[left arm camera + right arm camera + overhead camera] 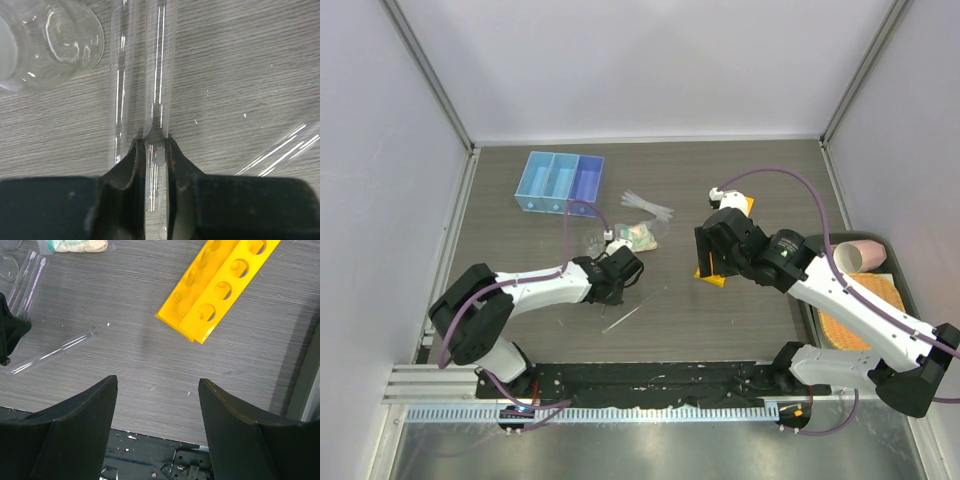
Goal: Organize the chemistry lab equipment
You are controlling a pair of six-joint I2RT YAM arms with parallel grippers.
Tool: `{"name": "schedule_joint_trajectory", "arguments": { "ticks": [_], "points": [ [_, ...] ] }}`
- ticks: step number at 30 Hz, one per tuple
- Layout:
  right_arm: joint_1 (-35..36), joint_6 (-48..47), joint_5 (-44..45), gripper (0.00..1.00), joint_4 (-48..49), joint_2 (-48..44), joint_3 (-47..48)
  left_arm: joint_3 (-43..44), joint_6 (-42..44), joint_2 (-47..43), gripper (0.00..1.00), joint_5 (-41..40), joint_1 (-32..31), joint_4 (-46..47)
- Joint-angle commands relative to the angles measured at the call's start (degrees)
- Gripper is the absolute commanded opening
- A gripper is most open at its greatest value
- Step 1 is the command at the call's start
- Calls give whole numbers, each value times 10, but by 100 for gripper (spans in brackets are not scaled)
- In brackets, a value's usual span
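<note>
My left gripper (620, 268) is low over the table, its jaws shut on a clear test tube (159, 100) in the left wrist view (155, 142). A second tube (121, 75) lies right beside it, and a small clear beaker (55, 40) stands to the upper left. My right gripper (712, 250) is open and empty in the right wrist view (158, 405), above the table near the yellow rack with round holes (220, 285). A loose tube (52, 354) lies on the table. Droppers (648, 207) and a green-beige packet (640, 236) lie mid-table.
A blue divided tray (560, 182) stands at the back left. A black tray (817, 320) at the right edge holds a pink cup (858, 255) and an orange woven mat (860, 310). The loose tube (280, 155) lies right of my left gripper.
</note>
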Motion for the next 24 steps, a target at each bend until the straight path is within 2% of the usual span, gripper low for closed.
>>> {"name": "schedule_joint_trajectory", "arguments": {
  "ticks": [1, 3, 10, 13, 19, 24],
  "points": [
    [4, 10, 5, 71, 18, -15, 0, -9, 3, 21, 3, 7, -1, -2],
    [4, 10, 5, 71, 19, -14, 0, -2, 7, 20, 0, 7, -1, -12],
    [6, 11, 5, 71, 25, -15, -2, 48, 37, 8, 0, 10, -1, -80],
    [6, 11, 8, 72, 26, -13, -3, 92, 46, -2, 0, 15, -12, -120],
    [6, 11, -1, 72, 28, -27, -6, 214, 84, -3, 0, 33, -51, -258],
    [6, 11, -47, 71, 23, -64, -1, 273, 124, -31, 0, 96, -78, -319]
  ]
}}
